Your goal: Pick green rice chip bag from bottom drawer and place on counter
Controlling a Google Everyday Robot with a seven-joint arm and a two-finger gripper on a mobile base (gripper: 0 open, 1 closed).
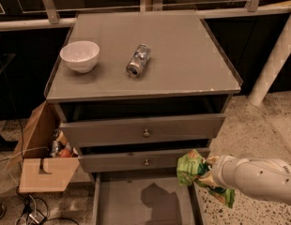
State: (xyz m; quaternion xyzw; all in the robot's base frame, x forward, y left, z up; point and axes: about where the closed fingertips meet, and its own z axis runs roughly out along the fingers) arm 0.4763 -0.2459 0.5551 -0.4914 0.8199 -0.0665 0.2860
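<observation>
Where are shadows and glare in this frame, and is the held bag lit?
Camera view: dim warm light, background nearly black. A dark shadow lies on the bottom drawer floor, left of the gripper, which holds the green rice chip bag above the drawer's right side; bag reads clearly green. Small glints on the can; the bowl throws a soft shadow on the counter.

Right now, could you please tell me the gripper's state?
Gripper: closed on the crinkly light-green rice chip bag, by the open grey bottom drawer.
</observation>
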